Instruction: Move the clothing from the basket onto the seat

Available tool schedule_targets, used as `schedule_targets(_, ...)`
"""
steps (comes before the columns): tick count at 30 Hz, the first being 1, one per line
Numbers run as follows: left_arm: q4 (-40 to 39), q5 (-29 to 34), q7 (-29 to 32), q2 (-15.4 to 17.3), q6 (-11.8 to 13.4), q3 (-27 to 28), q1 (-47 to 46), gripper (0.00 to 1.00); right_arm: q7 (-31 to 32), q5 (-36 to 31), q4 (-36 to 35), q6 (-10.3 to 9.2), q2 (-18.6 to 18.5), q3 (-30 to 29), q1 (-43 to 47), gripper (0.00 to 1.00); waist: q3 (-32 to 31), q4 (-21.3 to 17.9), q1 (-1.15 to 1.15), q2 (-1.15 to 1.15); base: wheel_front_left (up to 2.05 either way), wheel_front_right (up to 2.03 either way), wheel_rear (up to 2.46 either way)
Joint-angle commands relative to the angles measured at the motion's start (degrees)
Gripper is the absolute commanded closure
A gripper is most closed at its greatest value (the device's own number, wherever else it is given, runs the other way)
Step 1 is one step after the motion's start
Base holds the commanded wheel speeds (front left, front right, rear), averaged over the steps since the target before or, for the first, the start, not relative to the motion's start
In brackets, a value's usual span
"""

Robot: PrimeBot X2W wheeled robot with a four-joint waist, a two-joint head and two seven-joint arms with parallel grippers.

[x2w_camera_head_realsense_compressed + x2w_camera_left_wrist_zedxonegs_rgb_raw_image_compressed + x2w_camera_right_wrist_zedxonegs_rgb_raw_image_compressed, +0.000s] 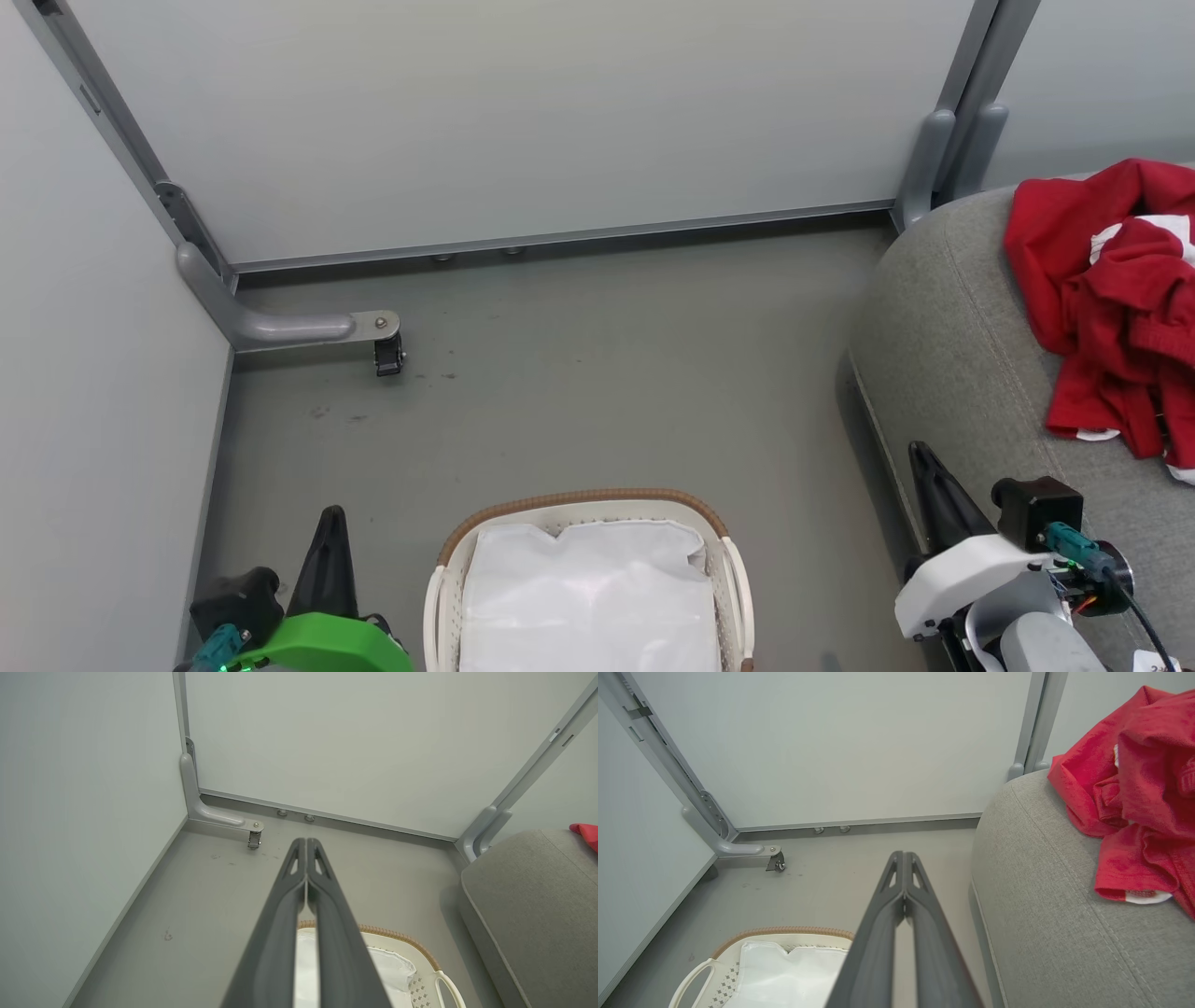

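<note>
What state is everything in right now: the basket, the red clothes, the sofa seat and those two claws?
clothing: crumpled in a heap on the seat.
basket: upright on the floor, white liner inside, no red in the visible part.
seat: carrying the clothing, near corner bare.
left gripper: shut, holding nothing.
right gripper: shut, holding nothing.

The bright red crumpled clothing (1111, 308) is soft matt cloth, and the large grey seat cushion (952, 355) is coarse woven upholstery with stitched seams. The small oval white basket (579, 497) is smooth perforated plastic with a brown woven rim and a thin white cloth liner (588, 597).
</note>
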Motion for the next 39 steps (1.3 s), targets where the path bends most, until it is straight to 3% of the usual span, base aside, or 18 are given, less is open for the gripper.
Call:
schedule_targets(1,-0.94,-2.38,0.68,0.04,-0.24,0.61,-0.49,1.0,0.81,2.8,-0.85,0.0,-0.25,-0.67,-1.14,1.0,-0.02,0.01,0.0,0.0,0.0,0.0,0.0)
schedule_targets(17,-2.74,-17.74,5.15,0.05,-1.32,3.17,-1.44,1.0,4.93,21.08,-3.7,-0.01,-0.38,-1.45,0.08,1.0,-0.17,0.13,0.0,0.0,0.0,0.0,0.0)
schedule_targets(39,-4.43,-33.51,9.91,0.08,-2.45,5.9,-2.61,1.0,9.63,39.64,-6.04,-0.03,-0.52,-2.77,0.78,1.0,-0.37,0.29,0.0,0.0,0.0,0.0,0.0)
